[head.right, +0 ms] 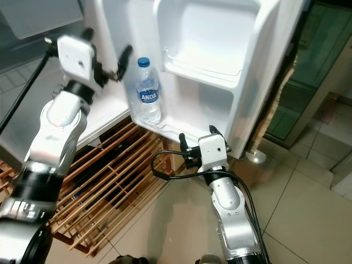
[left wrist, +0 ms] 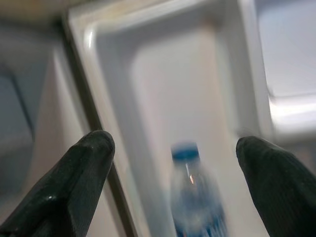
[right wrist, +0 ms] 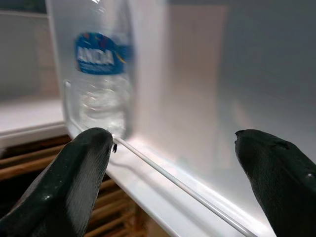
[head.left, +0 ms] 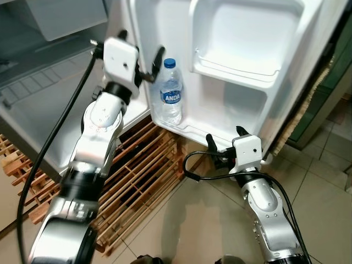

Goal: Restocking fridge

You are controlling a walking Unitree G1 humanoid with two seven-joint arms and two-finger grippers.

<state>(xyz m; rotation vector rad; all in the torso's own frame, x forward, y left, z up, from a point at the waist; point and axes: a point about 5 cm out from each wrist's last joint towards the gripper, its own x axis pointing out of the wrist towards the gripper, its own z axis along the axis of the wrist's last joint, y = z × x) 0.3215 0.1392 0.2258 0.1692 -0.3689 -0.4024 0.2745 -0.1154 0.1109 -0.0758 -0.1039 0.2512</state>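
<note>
Our left tool (head.left: 147,66) is raised at the edge of the open fridge door (head.left: 286,33), its two black fingers (left wrist: 74,182) spread wide with nothing between them. Just beyond those fingers, on the door side, the bottle (head.left: 170,91) stands upright in the door's bottom shelf (head.left: 190,132), at the end nearest our left tool; we see its blue cap and blue label, and the fingers are close to its upper part but not touching it. In the left wrist view the bottle sits blurred between and ahead of the two fingers, against the white inner wall of the door. Our right tool (head.left: 224,144) is held low, in front of and just below the bottom shelf, well to the far side of the bottle from our left tool. Its fingers (right wrist: 64,187) are also apart and hold nothing. In the right wrist view the thin rail (right wrist: 173,180) of the shelf runs across ahead of the fingers, and the bottle stands behind that rail off toward one finger, its label showing. Above our right tool the door carries an upper shelf (head.left: 236,69) of white plastic. Below our left arm a wooden rack (head.left: 137,170) lies under the fridge body, and beneath our right tool is tiled floor (head.left: 209,220). A black cable (head.left: 192,165) loops beside our right tool.
</note>
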